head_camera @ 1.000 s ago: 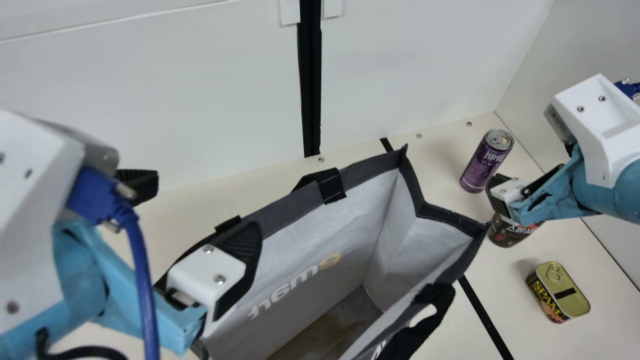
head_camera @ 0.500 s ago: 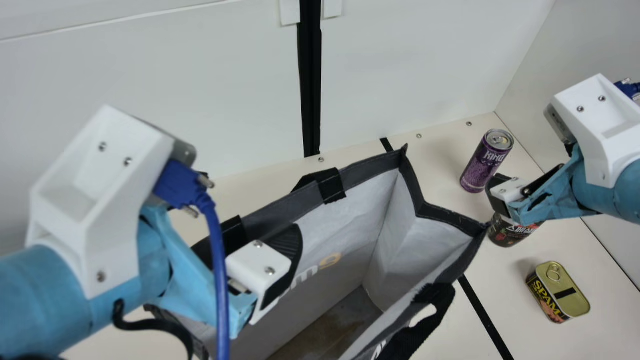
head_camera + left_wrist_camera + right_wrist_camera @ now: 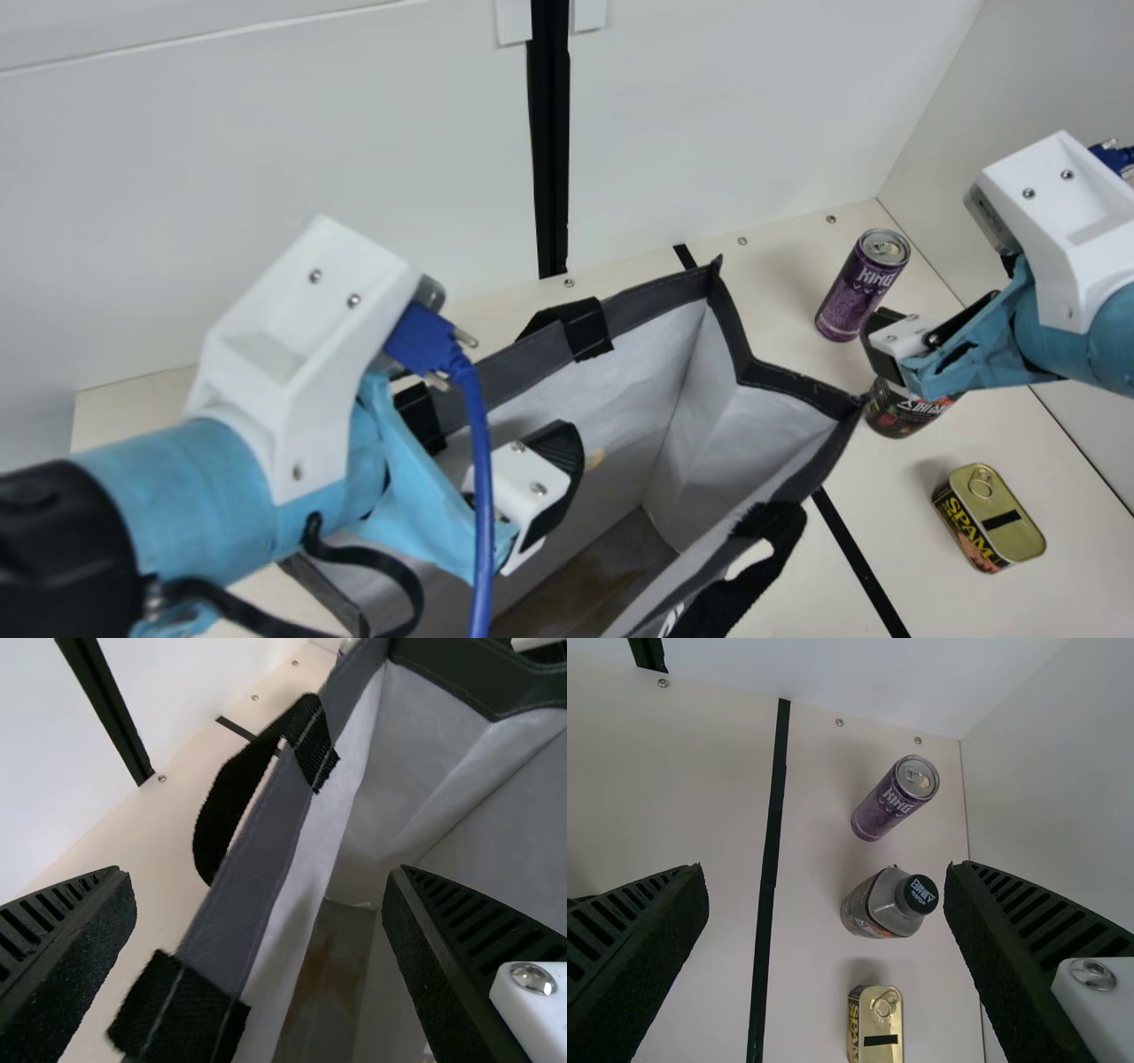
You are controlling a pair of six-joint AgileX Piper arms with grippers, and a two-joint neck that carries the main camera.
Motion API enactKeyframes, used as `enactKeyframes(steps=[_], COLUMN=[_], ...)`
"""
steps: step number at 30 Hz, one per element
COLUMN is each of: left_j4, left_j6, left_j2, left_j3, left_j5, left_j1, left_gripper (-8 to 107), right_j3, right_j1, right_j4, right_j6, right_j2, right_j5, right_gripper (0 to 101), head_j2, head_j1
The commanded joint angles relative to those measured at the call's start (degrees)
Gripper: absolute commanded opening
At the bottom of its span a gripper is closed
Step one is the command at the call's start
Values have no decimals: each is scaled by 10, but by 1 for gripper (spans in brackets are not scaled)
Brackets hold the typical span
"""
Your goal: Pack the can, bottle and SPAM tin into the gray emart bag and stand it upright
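My left gripper [image 3: 536, 474], lower centre, gapes wide around the bag's [image 3: 633, 306] back rim, gripping nothing. My right gripper [image 3: 893, 341], at right, is spread just as wide (and just as empty-handed). The can [image 3: 862, 285] stands upper right, the bottle [image 3: 904, 409] right of centre, the SPAM tin [image 3: 990, 517] lower right.

Cream table [image 3: 886, 505] holds bag [image 3: 744, 443], can [image 3: 856, 292], bottle [image 3: 902, 413], tin [image 3: 990, 518].

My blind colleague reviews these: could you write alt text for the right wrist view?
A purple can, a black-capped bottle and a SPAM tin stand on a cream table beside a black line, framed by the open right gripper.
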Motion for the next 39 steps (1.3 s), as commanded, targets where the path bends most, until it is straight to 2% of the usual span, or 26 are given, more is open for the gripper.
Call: enactKeyframes(steps=[1, 3, 18, 28, 39], left_j4=[0, 0, 24, 75, 194], left_j6=[1, 3, -18, -71, -157], left_j2=[2, 6, 16, 3, -30], left_j3=[1, 3, 11, 19, 40], left_j5=[0, 0, 0, 0, 0], left_j1=[-2, -4, -14, -11, -9], left_gripper=[90, 90, -8, -8, -8], right_j3=[0, 0, 0, 0, 0], right_j1=[0, 0, 0, 0, 0], right_j4=[0, 0, 0, 0, 0], right_j6=[0, 0, 0, 0, 0], right_j2=[0, 0, 0, 0, 0], right_j5=[0, 0, 0, 0, 0], right_gripper=[95, 95, 95, 95, 95], head_j2=[-1, -1, -1, -1, -1], head_j1=[-13, -13, -13, -13, -13])
